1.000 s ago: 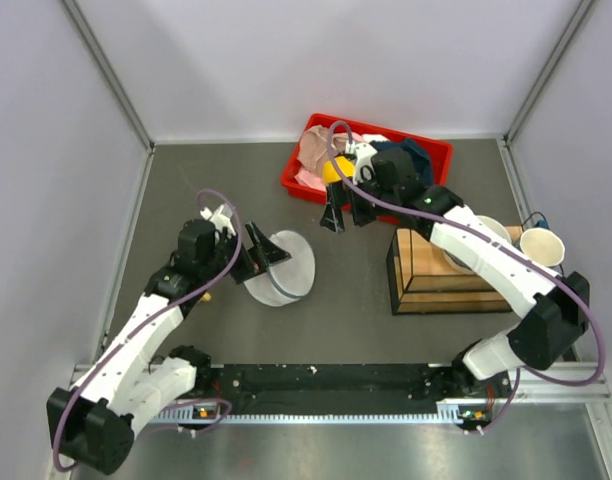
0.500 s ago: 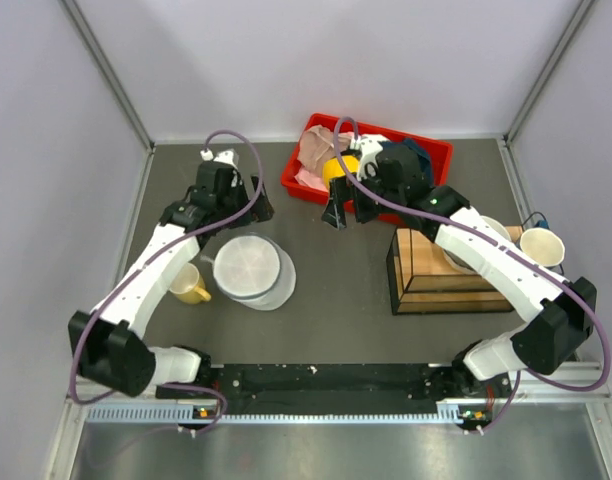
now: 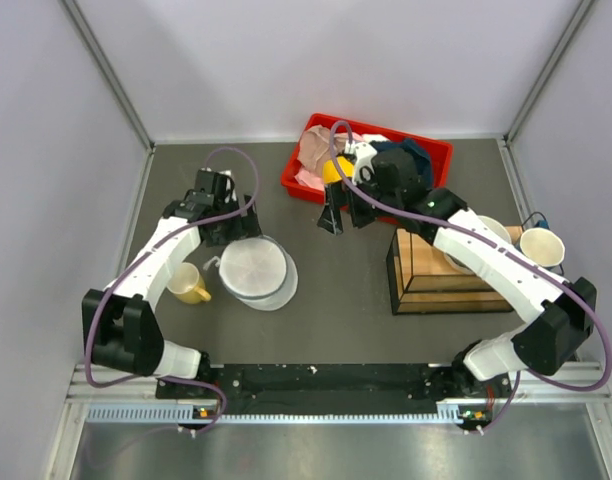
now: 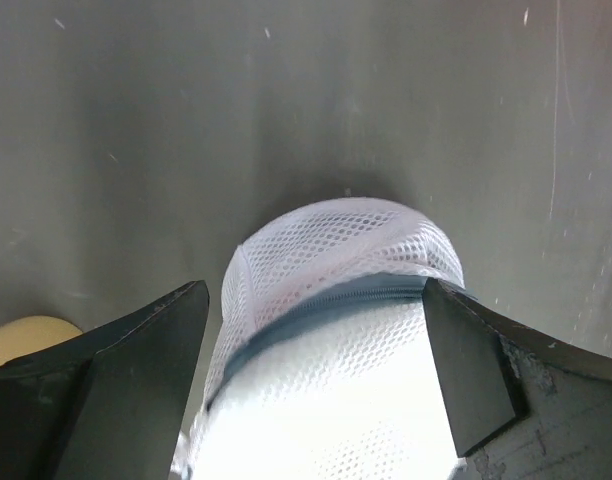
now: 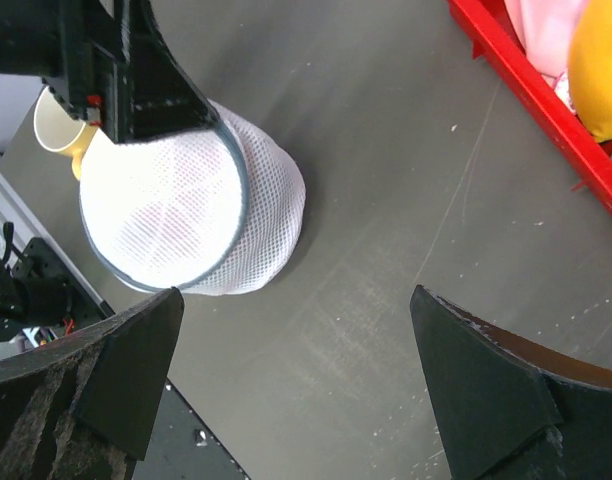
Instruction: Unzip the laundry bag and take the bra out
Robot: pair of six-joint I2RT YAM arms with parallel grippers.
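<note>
The bag [image 3: 256, 272] sits in the table's left half, zip [image 4: 326, 305] closed, with a yellow mug [image 3: 189, 285] just beside it toward the left edge. The left claw [image 4: 313, 300] straddles its far side, jaws wide. The right claw [image 3: 344, 215] hangs spread and empty mid-table, near the red bin [image 3: 441, 150].

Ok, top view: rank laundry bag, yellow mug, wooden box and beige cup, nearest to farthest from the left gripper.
1. laundry bag, right at the left gripper
2. yellow mug, left of the bag
3. wooden box, right side
4. beige cup, far right
</note>
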